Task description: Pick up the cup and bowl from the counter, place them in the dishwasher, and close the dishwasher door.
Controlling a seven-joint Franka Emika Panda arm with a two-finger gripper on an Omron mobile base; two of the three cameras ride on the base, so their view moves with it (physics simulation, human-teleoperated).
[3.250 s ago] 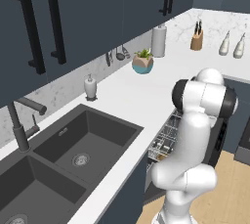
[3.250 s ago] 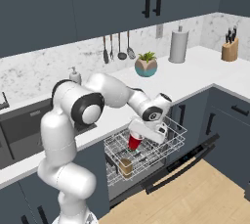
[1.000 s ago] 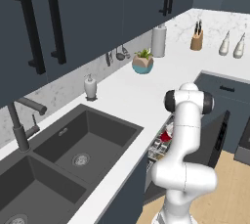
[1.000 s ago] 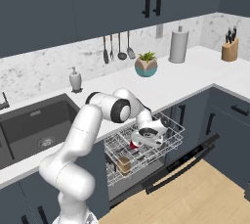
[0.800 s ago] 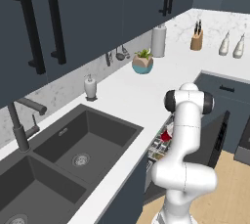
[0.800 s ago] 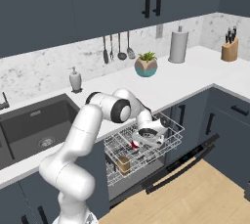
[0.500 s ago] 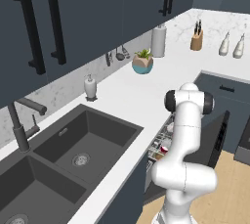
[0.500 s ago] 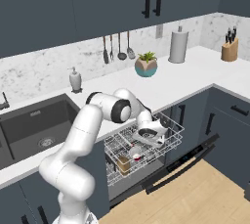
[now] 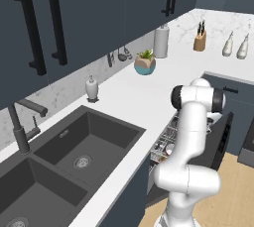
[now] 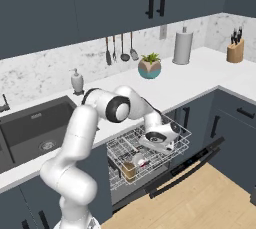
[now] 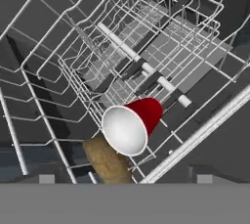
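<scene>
my pincer (image 10: 161,140) sits low in the dishwasher (image 10: 150,153) upper rack, jaws released. cup (image 11: 131,124) lies tipped on the wires just below it, mouth toward me, tan bowl (image 11: 105,160) touching beneath; rack rim close around.

White arm bent low, claw (image 10: 161,140) down, jaws apart.

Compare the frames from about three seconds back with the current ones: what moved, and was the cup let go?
The gripper carried the red cup down from above the pulled-out wire rack into it, then opened: the cup now lies on its side in the rack, mouth toward the hand camera, apparently free of the fingers. Unchanged: the dishwasher door is down, and the plant pot and paper towel roll stand on the counter.
</scene>
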